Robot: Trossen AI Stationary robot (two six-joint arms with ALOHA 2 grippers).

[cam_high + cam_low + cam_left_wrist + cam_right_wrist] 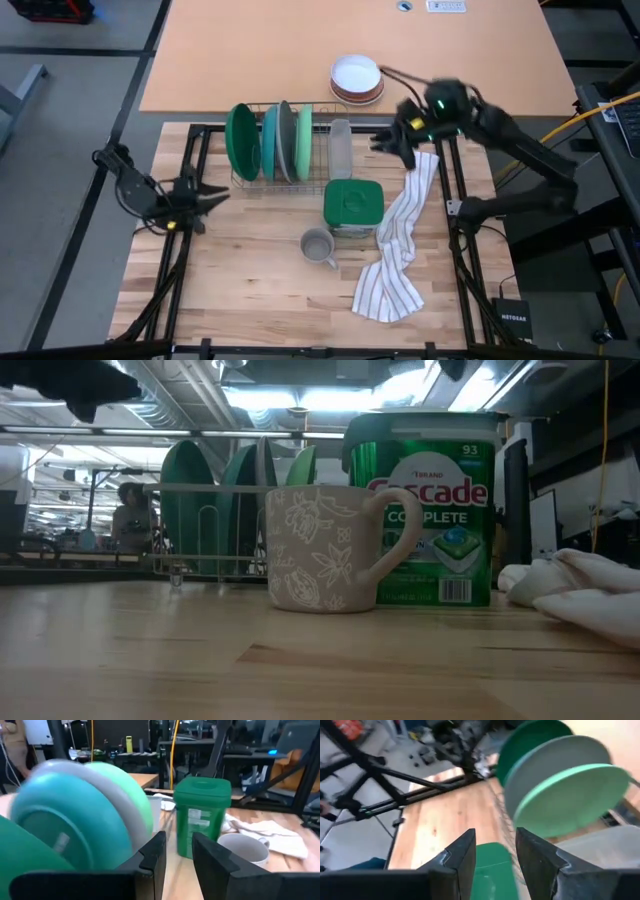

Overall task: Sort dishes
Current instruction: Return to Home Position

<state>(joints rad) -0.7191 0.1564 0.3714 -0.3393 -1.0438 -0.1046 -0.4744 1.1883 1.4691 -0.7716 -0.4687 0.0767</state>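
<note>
Plates sorted: dark green plate (242, 142), teal plate (270, 138), grey plate (286, 138) and light green plate (304, 138) upright on edge, side by side in the wire rack (252, 182), kept apart and from rolling by its slots. Right tool (388, 140) near the rack's right end, fingers parted, empty; left tool (212, 196) at the left of the desk (250, 300), near the dark green plate, likewise parted and empty. Judged complete, only withdrawal of both arms outstanding.
</note>
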